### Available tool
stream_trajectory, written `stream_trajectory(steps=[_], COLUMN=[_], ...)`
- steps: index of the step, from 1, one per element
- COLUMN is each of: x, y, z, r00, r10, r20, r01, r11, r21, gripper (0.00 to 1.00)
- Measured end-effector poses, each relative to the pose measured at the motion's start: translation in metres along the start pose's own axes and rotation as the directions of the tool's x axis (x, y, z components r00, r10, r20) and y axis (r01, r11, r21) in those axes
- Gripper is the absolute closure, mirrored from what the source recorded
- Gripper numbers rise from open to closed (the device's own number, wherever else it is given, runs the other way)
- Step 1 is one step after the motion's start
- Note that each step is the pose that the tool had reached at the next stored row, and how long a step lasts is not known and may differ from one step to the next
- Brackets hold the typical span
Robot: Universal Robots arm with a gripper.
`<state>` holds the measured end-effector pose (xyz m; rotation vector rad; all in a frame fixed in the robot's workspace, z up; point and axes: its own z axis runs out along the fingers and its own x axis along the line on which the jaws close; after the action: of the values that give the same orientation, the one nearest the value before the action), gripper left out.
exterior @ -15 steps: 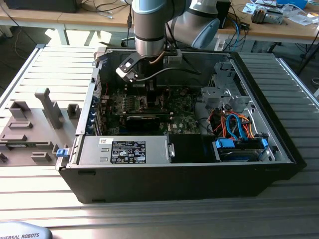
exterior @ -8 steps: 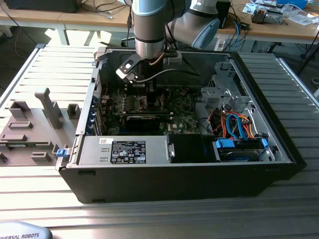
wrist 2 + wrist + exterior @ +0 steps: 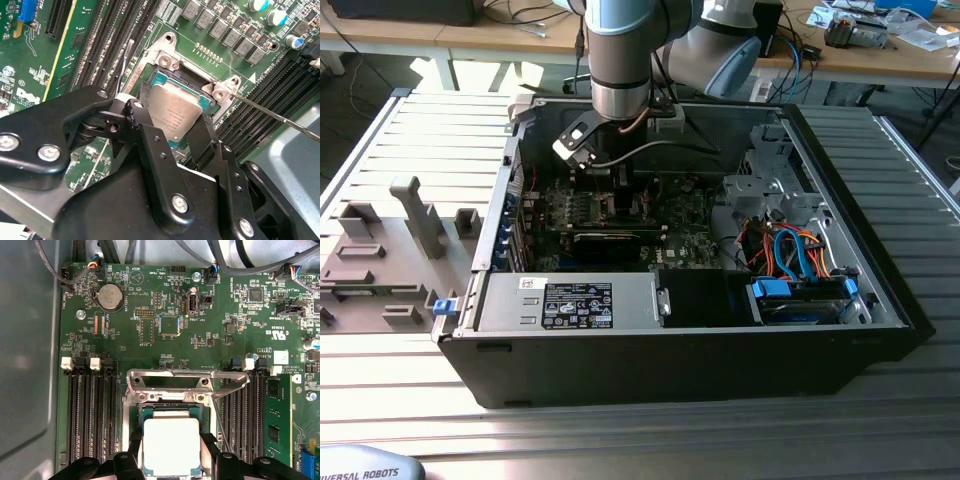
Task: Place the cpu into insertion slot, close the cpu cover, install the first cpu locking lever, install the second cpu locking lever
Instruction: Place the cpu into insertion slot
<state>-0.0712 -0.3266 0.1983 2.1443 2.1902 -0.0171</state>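
In the exterior view, your arm reaches down into the open computer case (image 3: 700,360) on the slatted table (image 3: 420,140). The gripper (image 3: 623,198) is low over the green board (image 3: 552,208).

In the second wrist view, the gripper (image 3: 171,122) is closed on the chip (image 3: 175,107), with a black finger (image 3: 142,132) on each of two opposite edges. The chip sits right over the socket (image 3: 161,80), and you cannot tell whether it touches yet. It looks slightly out of square with the metal rim. A thin lever (image 3: 280,119) is swung out to the side, clear of the opening.

In the first wrist view, the chip (image 3: 171,442) covers most of the socket (image 3: 170,407), and a dark strip of socket shows beyond its far edge. The cover (image 3: 187,379) stands raised past that strip, out of the way.

For the placing itself, hold the chip flat and line its edges up with the rim. Lower it straight and do not slide it sideways, since the socket contacts probably bend easily. A tilted corner would likely catch on the rim.
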Motion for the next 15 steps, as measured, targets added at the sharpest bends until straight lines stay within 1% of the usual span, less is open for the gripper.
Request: stream_trajectory(steps=[6, 15], x=[0.0001, 0.0001], y=[0.0000, 0.0000], z=[0.0016, 0.0019], r00=[1.0000, 1.0000], r10=[0.002, 0.002], r20=[0.0000, -0.0001], r01=[-0.002, -0.002], r11=[1.0000, 1.0000], r21=[0.0000, -0.0001], gripper=[0.46, 0.46])
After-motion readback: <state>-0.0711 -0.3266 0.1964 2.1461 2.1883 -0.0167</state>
